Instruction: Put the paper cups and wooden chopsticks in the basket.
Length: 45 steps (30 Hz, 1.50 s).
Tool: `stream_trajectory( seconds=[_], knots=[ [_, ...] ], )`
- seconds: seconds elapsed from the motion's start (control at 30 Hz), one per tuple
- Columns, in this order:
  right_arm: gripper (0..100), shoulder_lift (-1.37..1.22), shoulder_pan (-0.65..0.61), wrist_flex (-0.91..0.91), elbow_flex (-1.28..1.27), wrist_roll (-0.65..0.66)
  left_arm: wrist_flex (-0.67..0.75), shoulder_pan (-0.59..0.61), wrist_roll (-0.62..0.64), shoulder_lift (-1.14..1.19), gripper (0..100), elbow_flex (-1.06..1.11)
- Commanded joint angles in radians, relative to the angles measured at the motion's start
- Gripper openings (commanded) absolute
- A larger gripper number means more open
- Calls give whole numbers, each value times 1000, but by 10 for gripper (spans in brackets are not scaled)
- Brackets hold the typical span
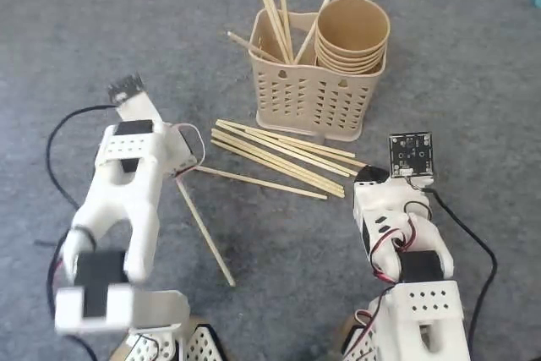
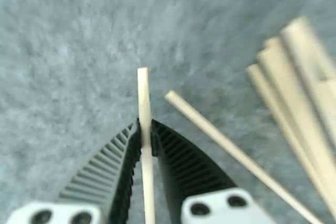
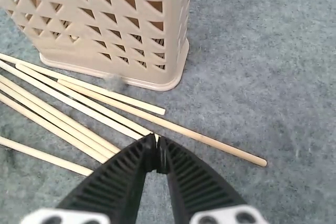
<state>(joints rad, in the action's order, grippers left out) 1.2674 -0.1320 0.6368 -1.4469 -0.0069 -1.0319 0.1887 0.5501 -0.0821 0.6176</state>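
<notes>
High view: a beige slotted basket (image 1: pixel 317 95) stands at the far middle of the grey table (image 1: pixel 473 82). A nested stack of paper cups (image 1: pixel 352 35) sits in its right compartment. Several standing chopsticks (image 1: pixel 279 14) lean in its left compartment. I judge the cups done and the chopsticks about half done. A fan of loose chopsticks (image 1: pixel 283 156) lies flat on the table just in front of the basket. My left arm (image 1: pixel 127 183) is at the near left. From under it the held chopstick (image 1: pixel 205 230) slants towards the near edge. My right arm (image 1: pixel 397 226) is at the near right, by the right end of the fan.

Left wrist view: my left gripper (image 2: pixel 146 129) is clamped narrow on the held chopstick (image 2: pixel 144 108), whose tip pokes out past the jaws. Another stick lies just beside it, and more of the loose chopsticks (image 2: pixel 294 77) lie farther off.

Right wrist view: my right gripper (image 3: pixel 156 153) has its jaw tips pressed together and holds nothing. It is low over the loose chopsticks (image 3: pixel 79 108), close to the end of one. The basket (image 3: pixel 115 19) stands just beyond them.
</notes>
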Motion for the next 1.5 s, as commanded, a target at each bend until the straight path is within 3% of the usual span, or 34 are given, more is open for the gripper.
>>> stream_trajectory(
  seconds=[0.0,0.3,0.57,0.7,1.07,1.27,1.47],
  knots=[
    [9,21,-1,-19,9,14,-12,0,-11,-253,9,38],
    [9,21,-2,-19,8,14,41,0,-100,-802,10,47],
    [9,21,-2,-19,8,14,373,0,-133,-1066,10,-13],
    [9,21,-2,-19,8,14,637,-46,-180,-1068,10,-2],
    [9,21,-2,-21,8,14,1142,-324,-385,-914,10,-2],
    [9,21,-2,-21,8,15,1289,-339,-419,-698,10,-16],
    [9,21,-2,-21,8,15,1307,-338,-420,-460,10,-160]
  ],
)
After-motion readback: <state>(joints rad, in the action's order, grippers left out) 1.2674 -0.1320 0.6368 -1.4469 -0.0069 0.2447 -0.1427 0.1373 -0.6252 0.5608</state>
